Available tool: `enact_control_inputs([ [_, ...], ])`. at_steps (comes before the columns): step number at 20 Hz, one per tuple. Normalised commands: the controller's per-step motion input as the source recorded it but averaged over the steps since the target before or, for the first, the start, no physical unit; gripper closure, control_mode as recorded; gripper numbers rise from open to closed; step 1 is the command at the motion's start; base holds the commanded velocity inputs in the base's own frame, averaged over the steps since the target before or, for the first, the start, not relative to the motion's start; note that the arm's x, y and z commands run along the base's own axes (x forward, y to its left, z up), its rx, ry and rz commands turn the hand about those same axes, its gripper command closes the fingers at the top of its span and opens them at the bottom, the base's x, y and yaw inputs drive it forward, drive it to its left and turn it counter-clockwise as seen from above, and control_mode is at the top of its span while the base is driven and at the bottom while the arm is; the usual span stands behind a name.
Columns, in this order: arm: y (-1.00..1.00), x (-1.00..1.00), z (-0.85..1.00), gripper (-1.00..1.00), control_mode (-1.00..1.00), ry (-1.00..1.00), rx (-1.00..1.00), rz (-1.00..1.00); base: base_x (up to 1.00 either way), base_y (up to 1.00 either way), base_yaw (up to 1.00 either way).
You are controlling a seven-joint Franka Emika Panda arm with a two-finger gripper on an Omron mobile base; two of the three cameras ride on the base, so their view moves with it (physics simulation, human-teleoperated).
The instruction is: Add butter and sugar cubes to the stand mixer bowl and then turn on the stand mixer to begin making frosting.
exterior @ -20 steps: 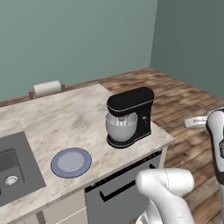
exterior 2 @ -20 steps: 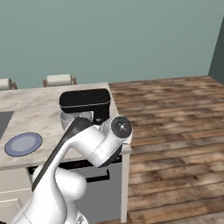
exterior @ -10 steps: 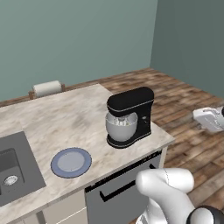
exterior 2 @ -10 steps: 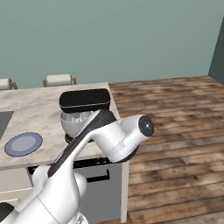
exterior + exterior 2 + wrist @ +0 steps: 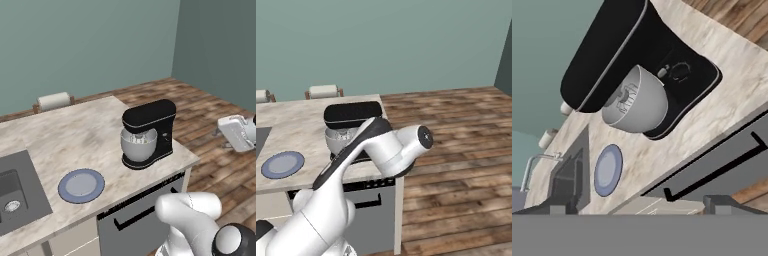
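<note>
The glossy black stand mixer (image 5: 150, 131) stands near the counter's right end, its head down over the silvery stand mixer bowl (image 5: 138, 144). The hand view has the mixer (image 5: 619, 47) and bowl (image 5: 641, 102) rolled sideways, with the wire whisk inside the bowl. My gripper (image 5: 224, 137) hangs in the air off the counter's right end, level with the mixer and well apart from it. Its fingertips (image 5: 559, 209) stand wide apart, so it is open and holds nothing. The butter and the sugar cubes are out of view.
A round blue-grey plate (image 5: 81, 185) lies bare on the marble counter (image 5: 75, 135), left of the mixer. A sink (image 5: 15, 190) sits at the far left. A dark appliance front (image 5: 135, 220) with a handle is below the counter edge. My arm (image 5: 381, 150) crosses in front of the mixer.
My hand has risen a little beside the counter's right end and turned toward the mixer. The elbow has swung up and to the right. The jaws stayed open.
</note>
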Motion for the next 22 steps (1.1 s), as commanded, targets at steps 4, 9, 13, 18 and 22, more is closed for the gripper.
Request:
enact_control_inputs([
  [4, 0.35, 0.00, 0.00, -1.00, -1.00, 0.02, 0.00, -0.12, 0.00, 0.00, 0.00],
  [9, 0.10, 0.00, -0.12, -1.00, -1.00, 0.04, 0.01, -0.06, 0.00, 0.00, 0.00],
  [13, 0.00, 0.01, -0.24, -1.00, -1.00, 0.01, 0.03, -0.01, 0.00, 0.00, 0.00],
  [18, -0.01, 0.13, -0.12, -1.00, -1.00, 0.00, 0.05, 0.00, 0.00, 0.00, 0.00],
  [22, 0.00, 0.21, 0.00, -1.00, -1.00, 0.00, 0.02, 0.00, 0.00, 0.00, 0.00],
])
